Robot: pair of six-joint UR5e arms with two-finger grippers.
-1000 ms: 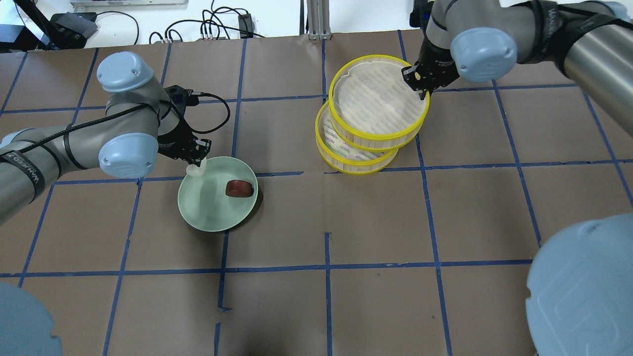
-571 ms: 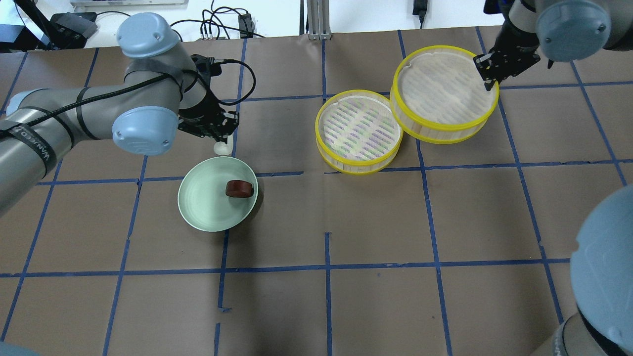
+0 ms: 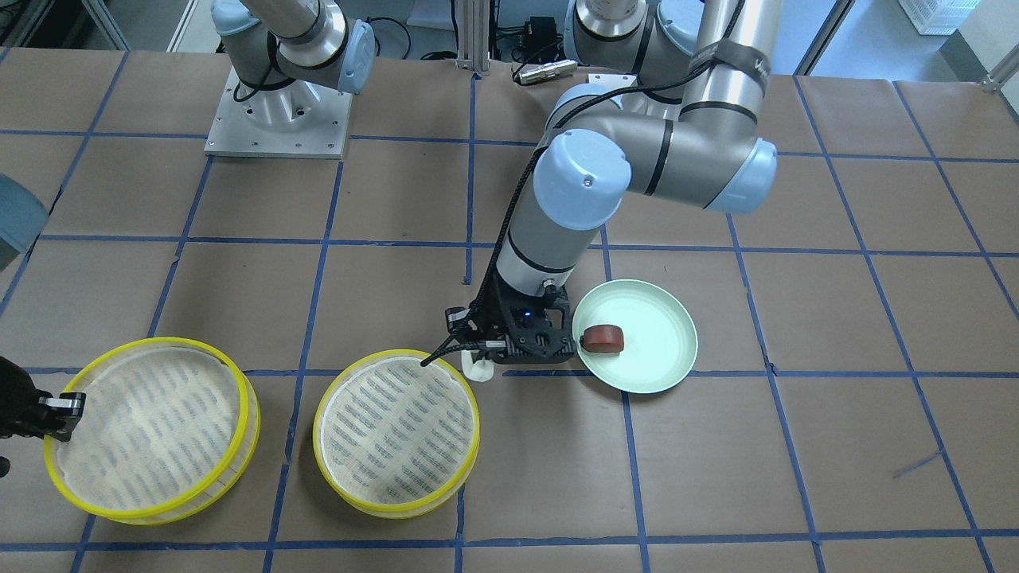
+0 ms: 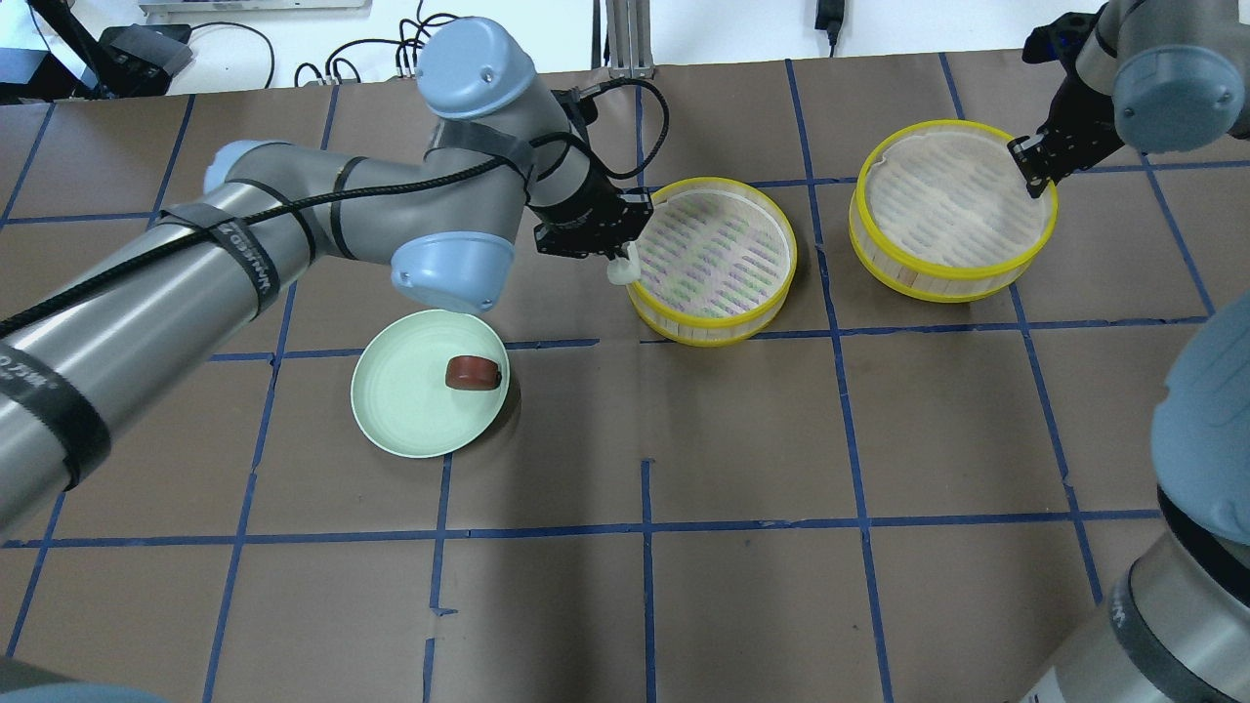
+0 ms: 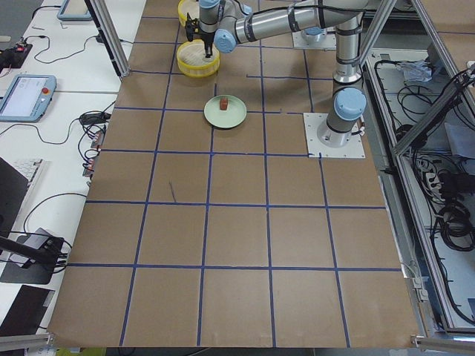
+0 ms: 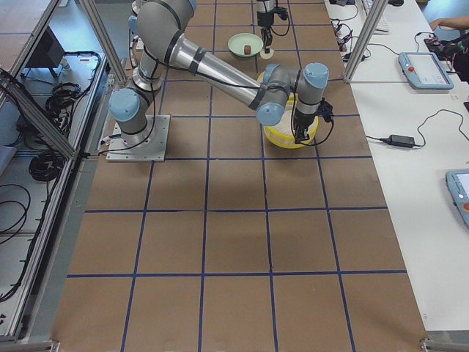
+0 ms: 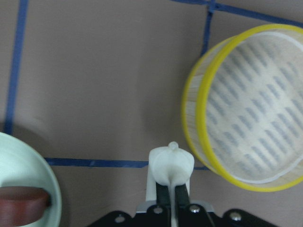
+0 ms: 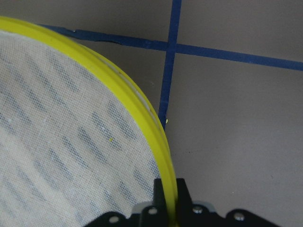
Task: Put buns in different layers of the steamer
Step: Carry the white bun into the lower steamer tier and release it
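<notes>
Neither bun placed yet: left pincer [image 4: 618, 259] grips white bun [image 7: 171, 163] at nine o'clock of one steamer layer [image 4: 718, 254]; right pincer [image 8: 169, 196] clamps other layer [image 4: 952, 210] by its rim; brown bun [image 4: 474, 372] lies on plate [image 4: 410, 415].

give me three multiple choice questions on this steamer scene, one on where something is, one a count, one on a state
1. Where is the reddish-brown bun? A in a steamer tray; B on the green plate; C in an end effector.
2. How many yellow-rimmed steamer trays show? A one; B two; C three.
3. What state is the left end effector in? A open and empty; B shut on the plate's rim; C shut on the white bun.

Answers:
1 B, it lies on the plate, near the edge.
2 B, the centre tray and the right tray stand apart.
3 C, the left wrist view shows it pinching the bun.
</notes>
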